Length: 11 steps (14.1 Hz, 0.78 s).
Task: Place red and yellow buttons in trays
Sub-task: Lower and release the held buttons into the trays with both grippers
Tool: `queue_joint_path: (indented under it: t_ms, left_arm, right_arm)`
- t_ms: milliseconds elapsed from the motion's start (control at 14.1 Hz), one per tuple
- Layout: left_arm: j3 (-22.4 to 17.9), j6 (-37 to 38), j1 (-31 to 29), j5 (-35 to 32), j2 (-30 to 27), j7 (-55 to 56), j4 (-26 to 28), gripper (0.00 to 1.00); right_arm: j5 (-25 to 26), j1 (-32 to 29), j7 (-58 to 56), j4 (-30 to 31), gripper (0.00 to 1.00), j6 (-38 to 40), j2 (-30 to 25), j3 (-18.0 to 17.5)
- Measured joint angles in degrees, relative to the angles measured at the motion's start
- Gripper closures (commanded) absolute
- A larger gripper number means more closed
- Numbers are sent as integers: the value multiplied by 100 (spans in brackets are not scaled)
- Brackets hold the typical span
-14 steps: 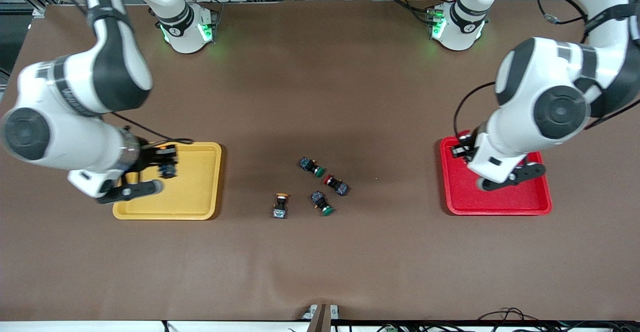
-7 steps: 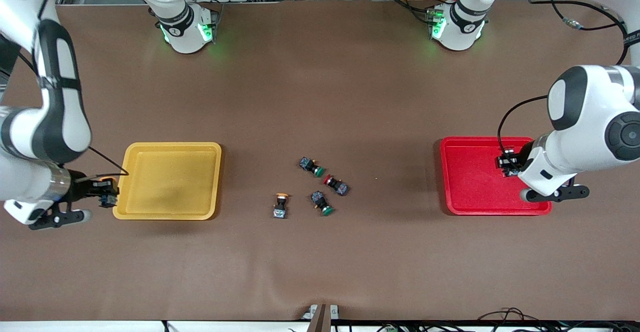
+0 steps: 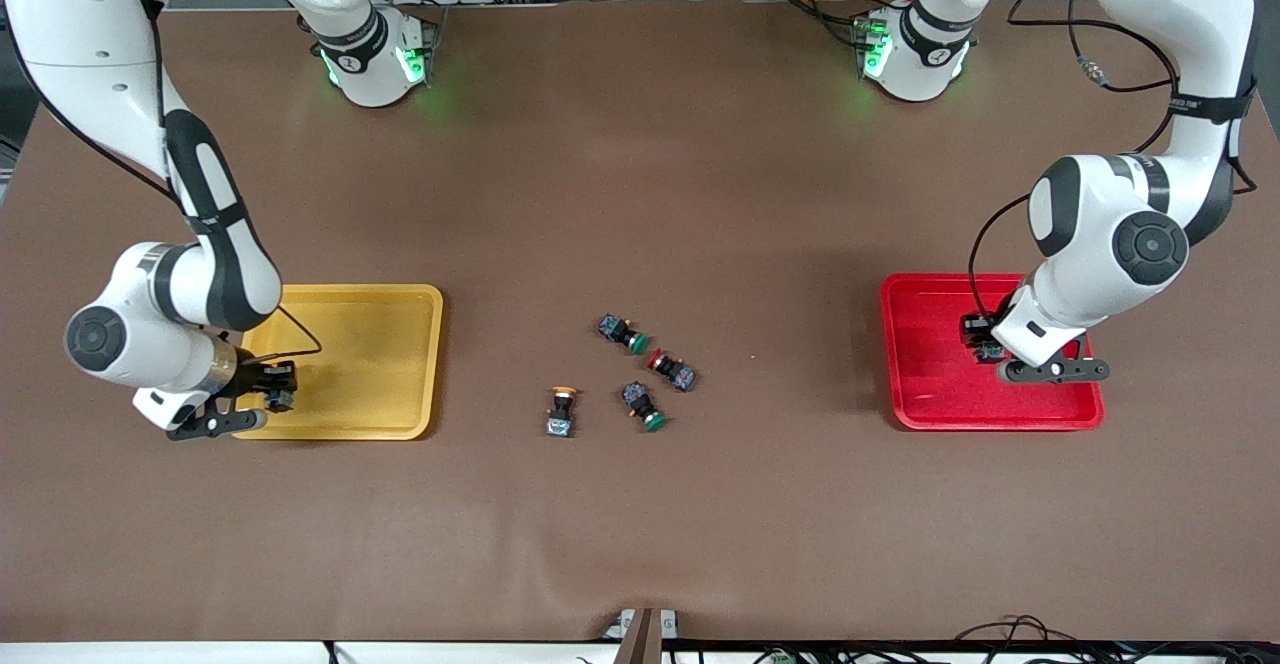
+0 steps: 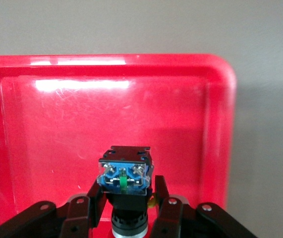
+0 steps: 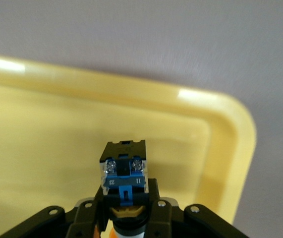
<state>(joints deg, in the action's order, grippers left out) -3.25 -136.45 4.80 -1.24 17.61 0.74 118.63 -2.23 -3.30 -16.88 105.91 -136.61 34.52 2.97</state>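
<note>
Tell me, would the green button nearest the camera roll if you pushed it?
Probably only a bit: the green button lies on its side, and its round cap might roll, but the blocky body should stop it. It looks stiff and small, so likely light enough to slide on the table.

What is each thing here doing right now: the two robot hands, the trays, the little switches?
Left end effector: shut on a button, over the red tray.
Right end effector: shut on a yellow button, over the yellow tray.
Loose red button, yellow button, two green buttons: lying on the table.
</note>
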Motion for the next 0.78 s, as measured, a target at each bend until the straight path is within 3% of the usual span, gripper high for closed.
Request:
queue_joint_path:
  t_ms: [71,142,213,567,780]
  left_arm:
    - [1,-207,-160,0,25,-284,130,100]
    - [2,-330,-335,0,60,-570,198,100]
    - [3,-392,-509,0,106,-818,223,100]
    - [7,-928,-950,0,594,-1312,257,100]
    - [10,-1330,-979,0,990,-1311,250,100]
  right_arm:
    - [0,0,0,125,75,-77,-2,-1]
    - [1,0,0,199,57,-109,-18,-3]
    - [1,0,0,225,1,-109,-55,-4]
    - [2,24,5,229,0,70,-366,-59]
    - [2,186,107,-399,0,1497,-896,-126]
